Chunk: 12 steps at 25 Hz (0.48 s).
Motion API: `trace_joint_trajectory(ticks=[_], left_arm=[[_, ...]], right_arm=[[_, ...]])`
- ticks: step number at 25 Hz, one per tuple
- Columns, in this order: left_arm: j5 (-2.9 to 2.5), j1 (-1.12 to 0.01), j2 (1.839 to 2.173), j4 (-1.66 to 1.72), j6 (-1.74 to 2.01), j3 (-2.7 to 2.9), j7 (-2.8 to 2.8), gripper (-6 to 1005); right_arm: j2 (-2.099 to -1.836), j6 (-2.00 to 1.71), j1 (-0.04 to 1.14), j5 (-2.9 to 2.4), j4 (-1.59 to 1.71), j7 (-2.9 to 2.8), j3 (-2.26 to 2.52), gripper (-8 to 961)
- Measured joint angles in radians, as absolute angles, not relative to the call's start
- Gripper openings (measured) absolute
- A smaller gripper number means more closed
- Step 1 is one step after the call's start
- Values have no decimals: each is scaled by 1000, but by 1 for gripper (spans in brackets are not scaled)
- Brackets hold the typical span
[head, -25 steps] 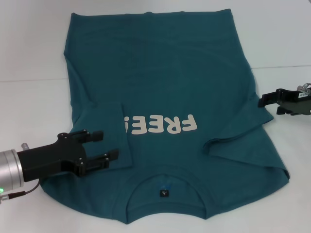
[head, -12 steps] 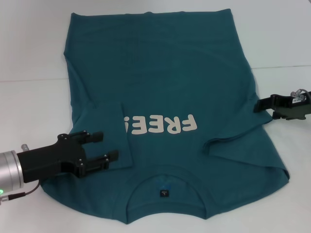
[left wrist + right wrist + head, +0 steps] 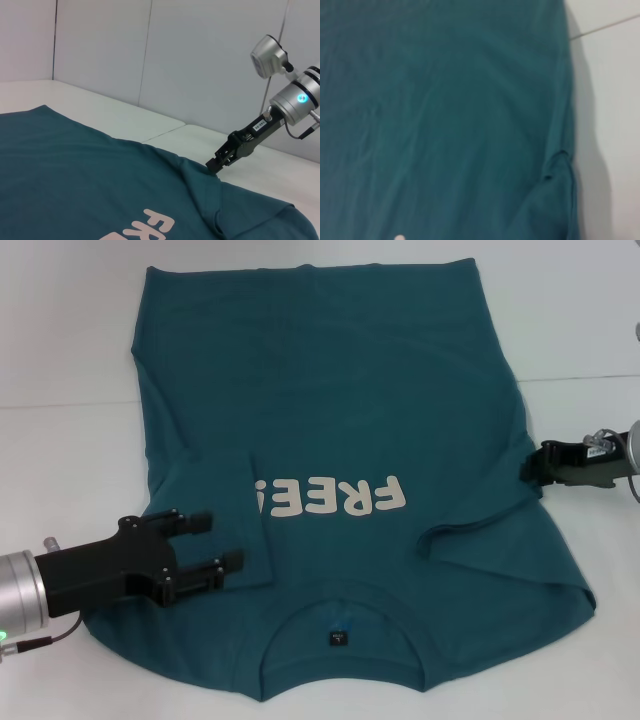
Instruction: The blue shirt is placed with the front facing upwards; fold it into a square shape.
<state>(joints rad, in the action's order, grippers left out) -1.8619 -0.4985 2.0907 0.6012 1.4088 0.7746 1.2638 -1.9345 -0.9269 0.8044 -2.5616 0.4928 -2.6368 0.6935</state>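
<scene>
The blue shirt (image 3: pixel 340 390) lies flat on the white table, front up, with its cream "FREE!" lettering (image 3: pixel 330 498) and its collar label (image 3: pixel 337 638) toward me. Its left sleeve is folded inward over the chest. My left gripper (image 3: pixel 212 542) hovers open over that folded sleeve, holding nothing. My right gripper (image 3: pixel 528 465) has its tip at the shirt's right edge beside the creased right sleeve. From the left wrist, the right gripper (image 3: pixel 214 165) touches a raised fold of the shirt (image 3: pixel 75 165). The shirt (image 3: pixel 445 125), its side edge and the white table beside it fill the right wrist view.
The white table (image 3: pixel 60 360) extends on both sides of the shirt, with a seam line across it. A pale wall (image 3: pixel 150 60) rises behind the table's far side in the left wrist view.
My right gripper has moved in toward the shirt and down, from beside it to its right edge. The left gripper and the shirt have stayed put.
</scene>
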Motion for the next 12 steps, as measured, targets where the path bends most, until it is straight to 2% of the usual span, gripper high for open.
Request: trace_joint_trajectory(ticks=[2,12], left_arm=[[-1862,-499,2090,601,1410,775,1264,709],[-1859,-500,2088,601,1410,775,1264,709]], right_arm=[[-1940,-932,805,-2545,505,-2623,694,256],[-1946,-953,813,-2520,531,-2603,697,47]])
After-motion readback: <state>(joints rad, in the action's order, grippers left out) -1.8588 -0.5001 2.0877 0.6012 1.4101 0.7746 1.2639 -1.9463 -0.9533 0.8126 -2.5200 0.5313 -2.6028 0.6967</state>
